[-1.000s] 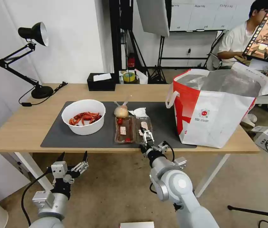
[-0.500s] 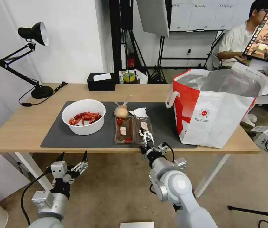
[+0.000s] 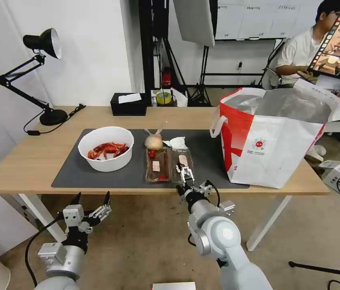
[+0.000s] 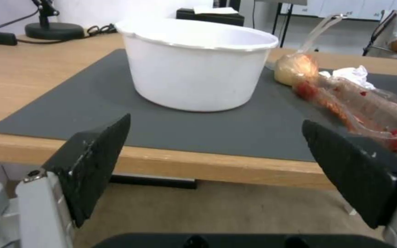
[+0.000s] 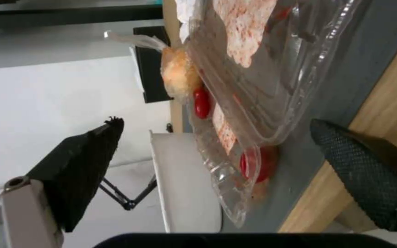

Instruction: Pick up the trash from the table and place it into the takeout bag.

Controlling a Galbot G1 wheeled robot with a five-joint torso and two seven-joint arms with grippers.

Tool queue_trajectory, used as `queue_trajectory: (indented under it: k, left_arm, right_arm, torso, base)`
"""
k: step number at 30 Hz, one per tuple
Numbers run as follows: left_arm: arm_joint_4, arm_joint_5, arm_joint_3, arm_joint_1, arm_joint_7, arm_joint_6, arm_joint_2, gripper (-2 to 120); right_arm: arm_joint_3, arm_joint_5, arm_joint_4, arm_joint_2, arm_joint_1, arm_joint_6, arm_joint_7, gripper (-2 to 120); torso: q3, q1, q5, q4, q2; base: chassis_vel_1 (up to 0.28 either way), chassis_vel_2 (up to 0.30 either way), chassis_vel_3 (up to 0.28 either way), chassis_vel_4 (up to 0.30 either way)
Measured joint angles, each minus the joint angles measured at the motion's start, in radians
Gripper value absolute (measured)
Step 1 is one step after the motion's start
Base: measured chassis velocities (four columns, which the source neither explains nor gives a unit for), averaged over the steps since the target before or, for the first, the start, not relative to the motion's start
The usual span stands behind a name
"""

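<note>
Clearly, the right gripper [image 3: 186,175] was at the front edge of the long light-wood table [image 3: 25,161], over the near end of the clear hinged plastic tray with scraps [image 3: 169,165]. From the head view its fingers looked almost together. The right wrist view showed more: the two black fingers [image 5: 86,165] stood wide apart, with the near edge of the tray [image 5: 253,113] between them and not gripped.

The left gripper [image 3: 91,200] was held just in front of the front edge of the table, on the left side, with its fingers spread wide and nothing between them. The left wrist view looked across the large dark grey mat [image 4: 93,106] at the side wall of the white round bowl [image 4: 196,65]. Only the head view looked into the bowl [image 3: 105,148], where red crayfish shells [image 3: 108,149] lay.

The bowl stood on the left half of the mat [image 3: 73,173], and the tray lay near the middle, at the mat's front edge. Behind the tray, touching its far end, sat the small knotted clear bag with a beige lump [image 3: 154,141], and just beside it the crumpled white tissue [image 3: 176,142].

The large boxy white-and-red takeout bag with silver foil lining [image 3: 270,141] stood open at the right end of the table, apart from the tray. A black tissue box [image 3: 128,104] was at the back edge, and a black desk lamp [image 3: 43,76] at the back left corner.
</note>
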Motion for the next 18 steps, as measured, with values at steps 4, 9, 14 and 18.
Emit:
queue_trajectory:
  k: [4,9,14,18]
  left_arm:
    - [-0.003,-0.004,-0.004,0.001,0.0,0.0,0.006,100]
    - [-0.004,-0.004,-0.003,0.005,0.0,-0.001,0.004,100]
    - [-0.005,-0.004,-0.003,0.005,0.0,-0.002,0.005,100]
    - [-0.004,-0.004,-0.002,0.004,0.0,-0.002,0.005,100]
  right_arm:
    - [-0.002,-0.01,-0.004,0.007,0.002,-0.004,0.0,100]
    - [-0.005,-0.021,-0.011,0.01,0.009,-0.011,0.003,100]
    - [-0.005,-0.023,-0.026,0.012,0.022,-0.013,0.003,100]
    - [-0.006,-0.026,-0.034,0.018,0.029,-0.014,0.003,100]
  torso:
    - [0.0,0.0,0.0,0.0,0.0]
    - [0.0,0.0,0.0,0.0,0.0]
    - [0.0,0.0,0.0,0.0,0.0]
    - [0.0,0.0,0.0,0.0,0.0]
  base:
    - [0.0,0.0,0.0,0.0]
    - [0.0,0.0,0.0,0.0]
    - [0.0,0.0,0.0,0.0]
    - [0.0,0.0,0.0,0.0]
